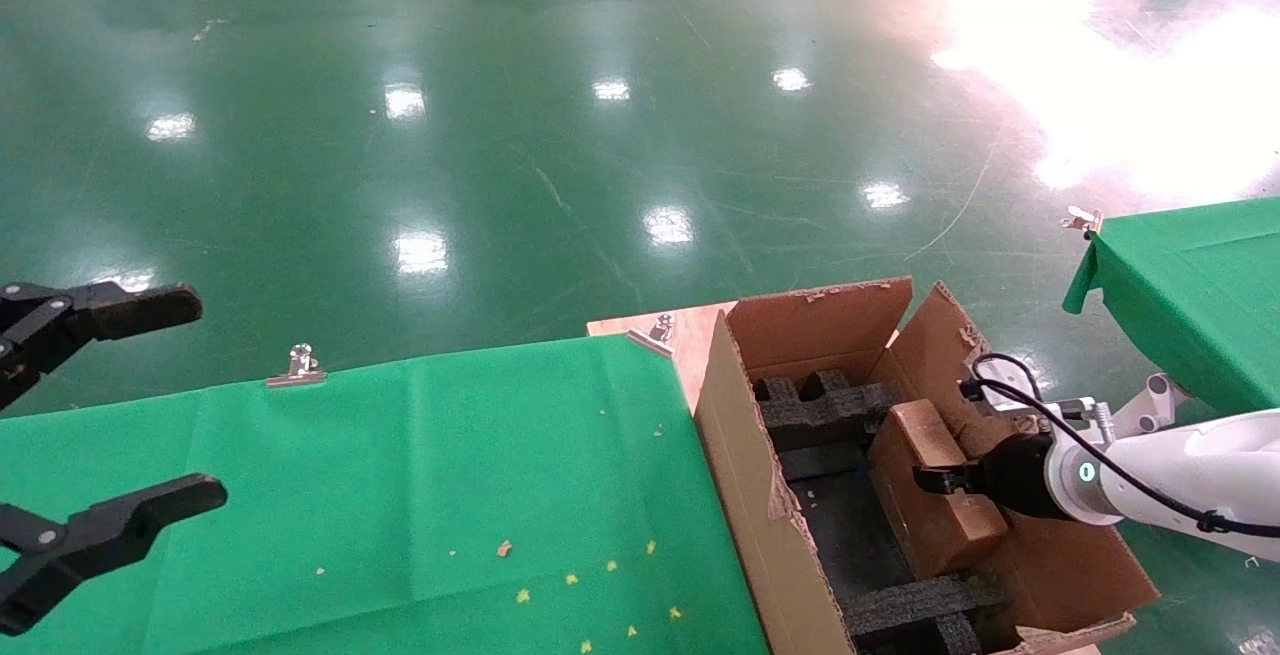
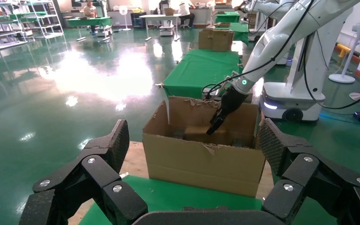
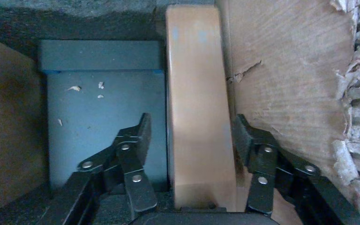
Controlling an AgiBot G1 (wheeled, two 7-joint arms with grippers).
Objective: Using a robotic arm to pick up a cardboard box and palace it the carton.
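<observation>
Nearest in the head view, the idle left gripper point(image 1: 100, 425) hangs with its bare black fingers spread wide over the green cloth of the table point(image 1: 400, 475), holding nothing. Beyond the cloth's edge stands the carton point(image 1: 745, 495) — corrugated brown, flaps torn ragged, black foam blocks point(image 1: 820, 410) inside — and the white robotic arm point(image 1: 1180, 480) reaches in from the right. Its right gripper point(image 3: 190, 140) shows best in the right wrist view: the fingers straddle the smooth, taped cardboard box point(image 3: 194, 122) with a gap on each side — not clamped — the box lying between dark foam and the rough carton wall.
</observation>
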